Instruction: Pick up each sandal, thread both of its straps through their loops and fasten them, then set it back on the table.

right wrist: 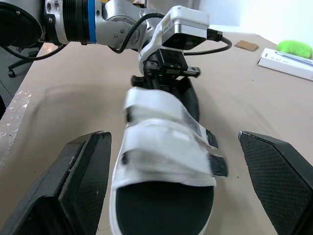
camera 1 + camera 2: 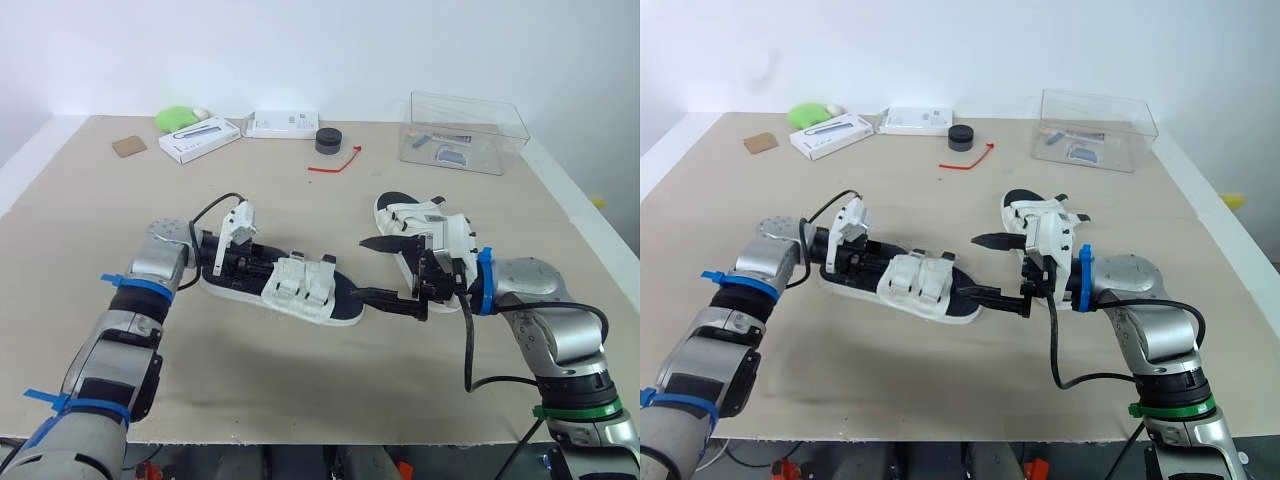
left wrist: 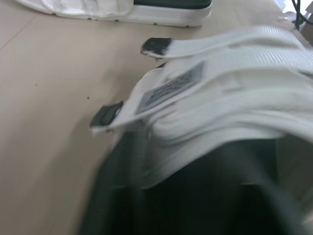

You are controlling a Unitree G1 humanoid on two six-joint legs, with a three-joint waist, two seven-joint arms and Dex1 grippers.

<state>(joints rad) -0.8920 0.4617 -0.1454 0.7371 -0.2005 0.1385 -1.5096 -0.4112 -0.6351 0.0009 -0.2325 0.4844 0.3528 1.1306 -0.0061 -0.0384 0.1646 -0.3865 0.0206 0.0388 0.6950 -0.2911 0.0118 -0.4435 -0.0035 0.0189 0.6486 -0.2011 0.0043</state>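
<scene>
A white-strapped sandal with a black footbed lies across the table's middle, both straps folded over its top. My left gripper is closing on its heel end; the left wrist view shows its straps close up. My right gripper is open at the toe end, one finger on each side of the sandal. I cannot tell if the sandal rests on the table or hangs just above it. A second matching sandal lies flat behind my right gripper, straps closed.
At the back right stands a clear plastic box. Along the back edge lie two white boxes, a green object, a brown card, a black puck and a red tie.
</scene>
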